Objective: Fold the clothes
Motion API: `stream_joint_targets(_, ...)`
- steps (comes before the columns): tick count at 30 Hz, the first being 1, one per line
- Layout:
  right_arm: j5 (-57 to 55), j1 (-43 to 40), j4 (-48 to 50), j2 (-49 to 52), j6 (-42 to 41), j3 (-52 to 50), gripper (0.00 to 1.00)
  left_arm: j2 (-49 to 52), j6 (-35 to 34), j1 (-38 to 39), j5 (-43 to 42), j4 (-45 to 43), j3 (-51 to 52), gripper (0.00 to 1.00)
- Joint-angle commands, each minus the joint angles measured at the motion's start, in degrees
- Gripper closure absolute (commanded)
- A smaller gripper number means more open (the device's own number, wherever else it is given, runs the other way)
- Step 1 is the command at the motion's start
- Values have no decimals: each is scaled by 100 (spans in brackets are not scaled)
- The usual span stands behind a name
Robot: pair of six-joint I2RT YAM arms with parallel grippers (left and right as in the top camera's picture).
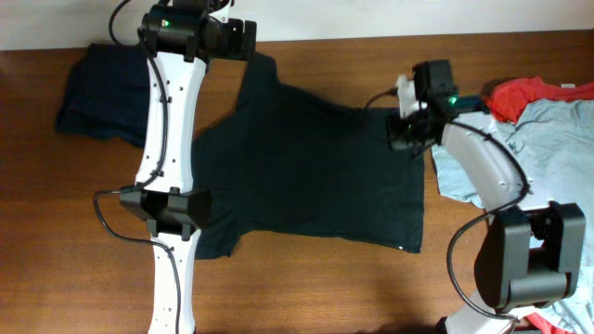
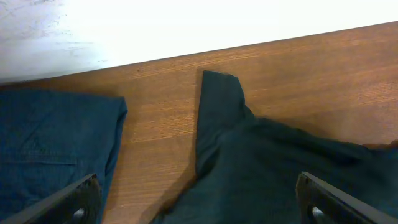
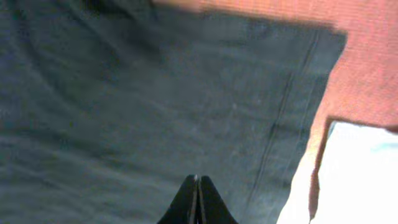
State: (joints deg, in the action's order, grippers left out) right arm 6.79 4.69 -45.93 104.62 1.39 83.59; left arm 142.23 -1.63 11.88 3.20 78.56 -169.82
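Observation:
The black T-shirt [image 1: 306,167] lies spread flat mid-table, with a small white label [image 1: 401,248] at its lower right hem. My left gripper [image 1: 243,39] is at the shirt's top left sleeve. In the left wrist view it [image 2: 199,211] is wide open and empty over the sleeve [image 2: 217,112]. My right gripper [image 1: 406,139] is at the shirt's upper right edge. In the right wrist view its fingers [image 3: 198,182] are shut together just over the black cloth [image 3: 155,99], near the hem, with no cloth seen between them.
A dark navy garment [image 1: 97,88] lies folded at the back left and also shows in the left wrist view [image 2: 50,143]. A light blue-grey shirt [image 1: 548,139] and a red-orange one [image 1: 529,93] are piled at the right edge. The blue-grey cloth [image 3: 360,174] lies next to the black hem.

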Motion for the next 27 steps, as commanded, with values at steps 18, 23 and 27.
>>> stream_joint_targets(18,-17,-22,570,957,24,341,96,24,-72,11,-44,4,-4,1)
stream_joint_targets(23,-284,-22,938,1325,-48,343,96,26,-72,11,-44,4,-4,1)
stream_joint_targets(27,-299,-22,1202,1547,-83,343,96,24,-72,11,-44,4,-4,1)
